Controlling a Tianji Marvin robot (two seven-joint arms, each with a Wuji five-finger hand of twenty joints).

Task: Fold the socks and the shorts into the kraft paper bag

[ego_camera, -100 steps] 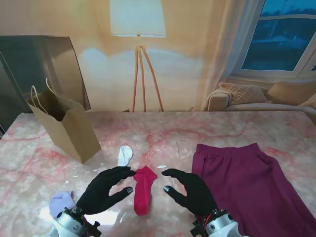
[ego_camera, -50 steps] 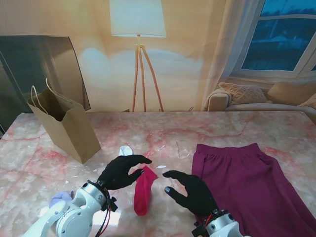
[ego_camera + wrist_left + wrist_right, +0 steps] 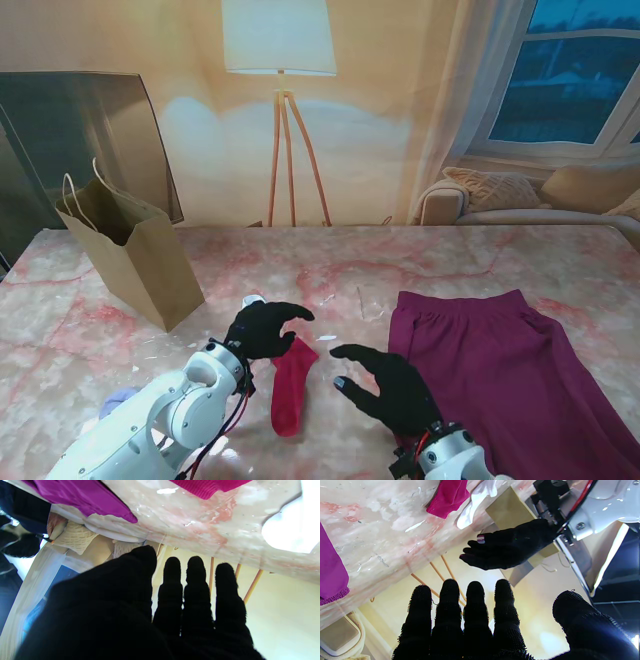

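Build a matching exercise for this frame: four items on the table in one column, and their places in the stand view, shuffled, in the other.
Column 1
1. kraft paper bag
2. red sock
3. shorts
4. white sock

Column 2
A. spread flat on the right side of the table
B. standing open at the far left
C. lying between the two robot hands
D. mostly hidden, peeking out just beyond the left robot hand

Pairs: 1-B, 2-C, 3-A, 4-D. The right robot hand is open, holding nothing.
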